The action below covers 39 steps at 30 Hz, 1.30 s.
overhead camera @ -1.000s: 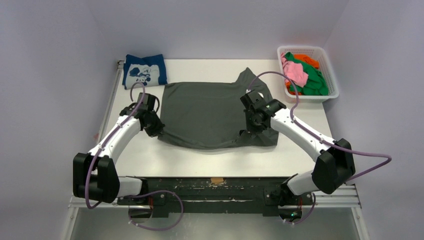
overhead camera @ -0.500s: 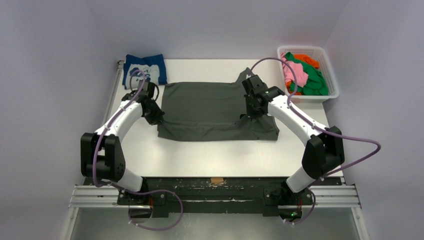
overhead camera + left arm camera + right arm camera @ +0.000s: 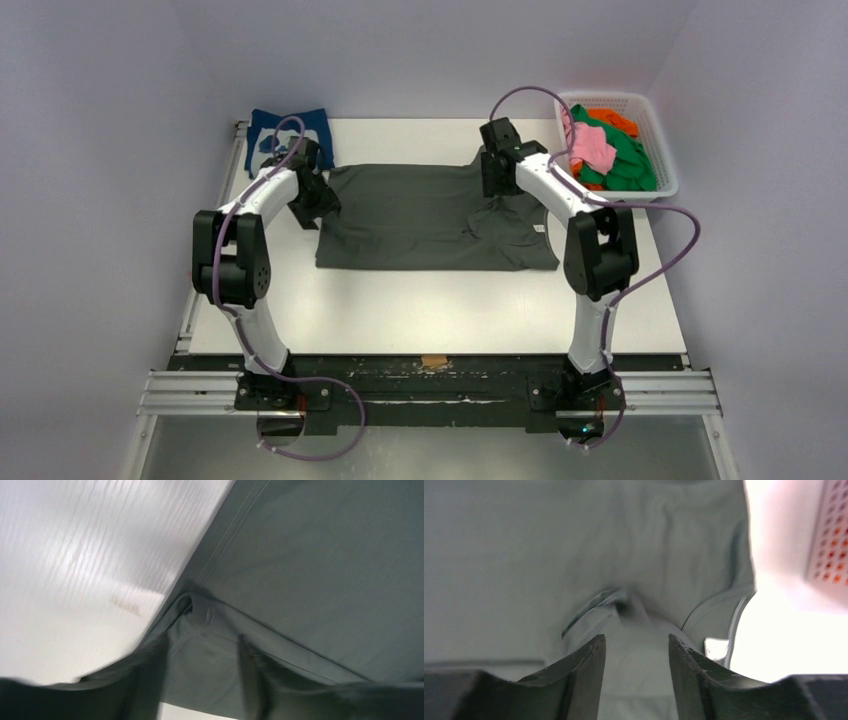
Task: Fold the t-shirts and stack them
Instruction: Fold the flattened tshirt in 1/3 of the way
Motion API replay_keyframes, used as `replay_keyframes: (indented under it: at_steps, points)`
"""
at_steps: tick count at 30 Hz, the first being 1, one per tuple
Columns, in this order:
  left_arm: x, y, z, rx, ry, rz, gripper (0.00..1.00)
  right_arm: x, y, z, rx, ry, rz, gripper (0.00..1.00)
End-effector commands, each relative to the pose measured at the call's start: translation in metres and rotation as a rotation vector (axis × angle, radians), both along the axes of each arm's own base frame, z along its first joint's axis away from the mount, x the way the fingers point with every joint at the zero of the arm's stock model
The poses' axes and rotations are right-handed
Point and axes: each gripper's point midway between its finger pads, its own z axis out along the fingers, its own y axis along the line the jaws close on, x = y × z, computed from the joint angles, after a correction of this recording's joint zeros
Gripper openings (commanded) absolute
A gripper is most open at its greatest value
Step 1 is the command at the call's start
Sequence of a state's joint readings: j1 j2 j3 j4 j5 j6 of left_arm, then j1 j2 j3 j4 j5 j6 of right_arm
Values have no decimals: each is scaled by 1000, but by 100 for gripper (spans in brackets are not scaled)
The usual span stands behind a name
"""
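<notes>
A plain dark grey t-shirt [image 3: 420, 218] lies folded across the middle of the white table [image 3: 420, 310], its collar part at the right. My left gripper [image 3: 318, 198] stands over the middle of its left edge, my right gripper [image 3: 497, 185] over the middle of its right part. In the left wrist view the left gripper [image 3: 200, 665] is open, with grey cloth [image 3: 325, 555] lying slack under the blurred fingers. The right gripper [image 3: 636, 652] is open too, grey cloth [image 3: 524, 555] beneath it. A folded navy t-shirt [image 3: 322, 130] with white print lies at the far left, partly hidden by the left arm.
A white mesh basket [image 3: 660, 150] at the far right holds pink [image 3: 592, 145], green [image 3: 625, 160] and orange [image 3: 617, 120] t-shirts; its wall [image 3: 831, 545] shows close to the right gripper. Both arms reach far out over the table. Purple cables loop above them.
Both grippers carried the grey t-shirt's near edge away from me to about its middle, folding only the near part over. Both jaws, shut before, have opened and let go of the cloth.
</notes>
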<state>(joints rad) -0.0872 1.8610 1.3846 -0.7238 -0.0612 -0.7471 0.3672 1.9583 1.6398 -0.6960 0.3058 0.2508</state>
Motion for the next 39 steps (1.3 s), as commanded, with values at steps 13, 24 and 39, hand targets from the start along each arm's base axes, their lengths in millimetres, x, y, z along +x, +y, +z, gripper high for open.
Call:
replay_keyframes:
  at_steps: [13,24,39]
  points:
    - [19,-68,42,-277,-166,-150,100,-12,28,6,245,-70,21,86]
    - [-20,-72,-18,-259,10,-161,100,-52,28,-65,300,61,-44,87]
    - [-148,-67,-46,-249,197,-192,100,-185,-6,-104,280,262,-118,91]
